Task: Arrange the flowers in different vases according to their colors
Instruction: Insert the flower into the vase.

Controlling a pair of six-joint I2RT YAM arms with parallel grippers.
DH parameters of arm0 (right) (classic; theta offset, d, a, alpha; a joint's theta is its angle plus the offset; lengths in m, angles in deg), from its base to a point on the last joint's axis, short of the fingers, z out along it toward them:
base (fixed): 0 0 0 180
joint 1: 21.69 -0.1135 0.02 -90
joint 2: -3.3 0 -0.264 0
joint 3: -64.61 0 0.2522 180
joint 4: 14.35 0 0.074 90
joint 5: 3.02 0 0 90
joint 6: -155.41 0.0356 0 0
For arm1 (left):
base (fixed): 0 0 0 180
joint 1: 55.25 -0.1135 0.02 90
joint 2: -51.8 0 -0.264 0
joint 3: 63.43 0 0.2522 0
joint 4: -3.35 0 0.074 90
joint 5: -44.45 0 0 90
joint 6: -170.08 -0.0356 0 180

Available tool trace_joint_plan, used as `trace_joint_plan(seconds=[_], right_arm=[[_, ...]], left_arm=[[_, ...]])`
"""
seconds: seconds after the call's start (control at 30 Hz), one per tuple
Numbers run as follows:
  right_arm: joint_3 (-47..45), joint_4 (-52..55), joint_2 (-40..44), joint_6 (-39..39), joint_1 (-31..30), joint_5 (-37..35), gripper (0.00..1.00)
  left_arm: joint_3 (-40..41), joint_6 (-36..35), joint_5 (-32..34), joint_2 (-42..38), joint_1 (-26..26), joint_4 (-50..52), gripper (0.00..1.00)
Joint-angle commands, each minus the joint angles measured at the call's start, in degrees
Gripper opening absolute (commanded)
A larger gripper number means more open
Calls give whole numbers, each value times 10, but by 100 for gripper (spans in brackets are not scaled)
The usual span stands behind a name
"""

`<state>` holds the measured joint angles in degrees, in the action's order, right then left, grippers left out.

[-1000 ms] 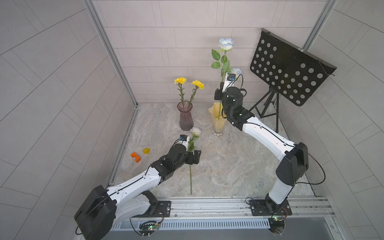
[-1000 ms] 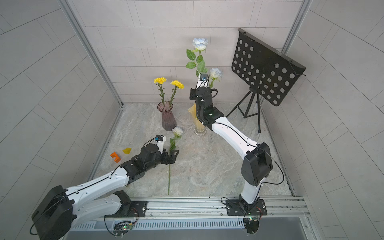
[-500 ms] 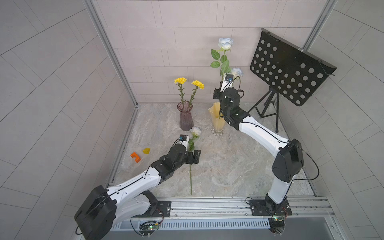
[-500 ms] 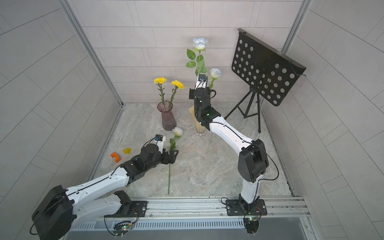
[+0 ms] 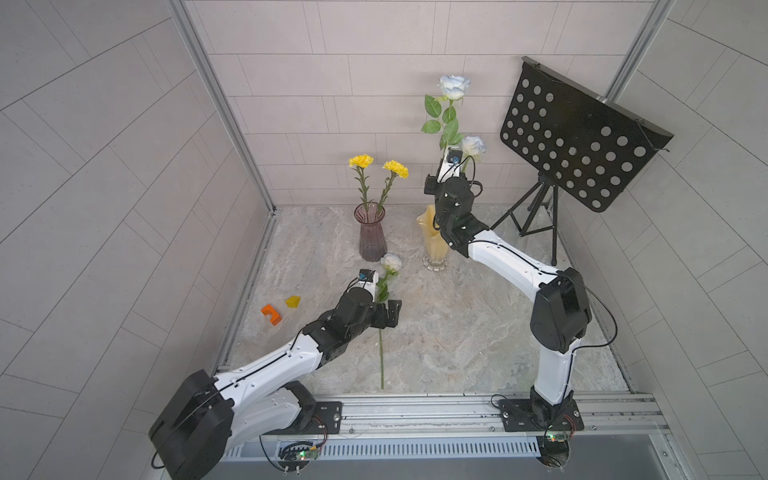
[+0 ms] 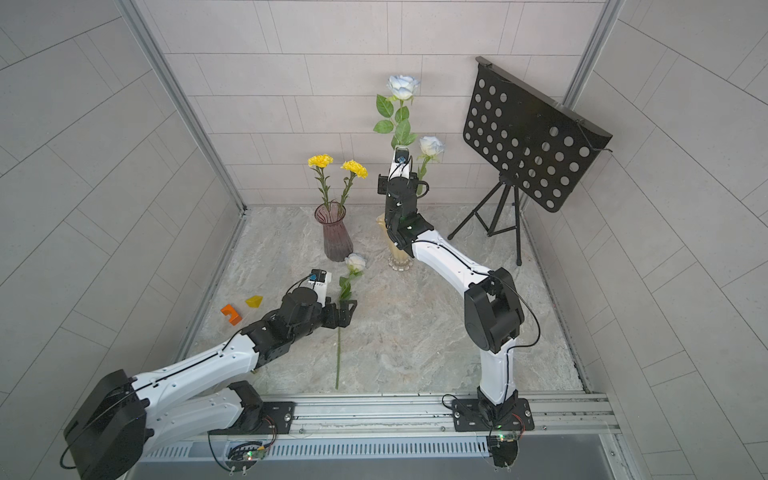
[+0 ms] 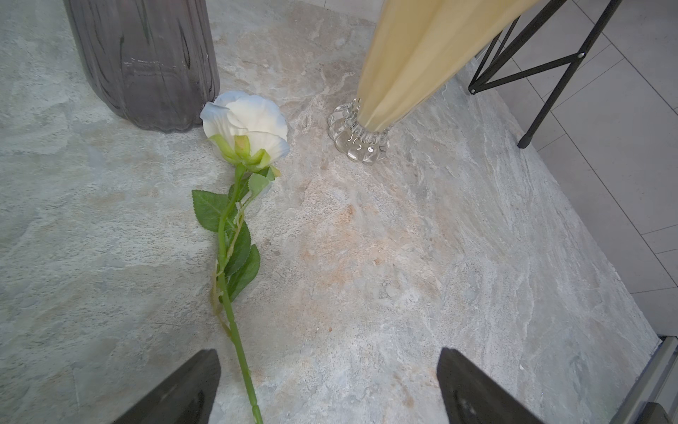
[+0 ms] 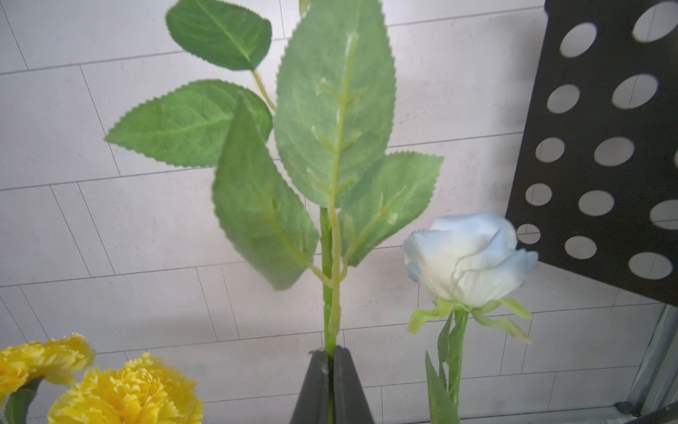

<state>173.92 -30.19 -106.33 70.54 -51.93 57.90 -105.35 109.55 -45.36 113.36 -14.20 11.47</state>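
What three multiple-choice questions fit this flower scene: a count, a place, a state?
1. How many yellow carnations stand in the purple vase? A two; B three; C four.
2. Where is the white rose by the left gripper? A standing in a vase; B lying on the tabletop; C lifted off it.
3. The right gripper is: A open; B shut on nothing; C shut on the stem of the tall white rose.
Answers: A, two yellow heads show; B, its stem lies flat; C, its jaws pinch the green stem.
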Motion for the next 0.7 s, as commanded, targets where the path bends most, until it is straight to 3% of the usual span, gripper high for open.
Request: trace_joint_plan(seconds=[0.0,0.13,0.3,0.4,0.53,0.67], right_arm=[[-30,-37,13,2,-6,-15,0],[-83,-27,44,30,-14,-16,2],[-144,32,105,78,-23,6,34],[-171,76,149,102,-31,18,45],[-202,159,215,141,-44,34,46],[-212,283,268,190,-58,97,46]], left_arm=[[-11,-11,7,1,3,11,100],[-12,-7,32,-10,3,24,100],[-15,36,157,-42,2,85,100],[-15,90,256,-68,1,130,100],[-9,183,396,-104,0,193,100],[14,301,525,-129,1,238,100]])
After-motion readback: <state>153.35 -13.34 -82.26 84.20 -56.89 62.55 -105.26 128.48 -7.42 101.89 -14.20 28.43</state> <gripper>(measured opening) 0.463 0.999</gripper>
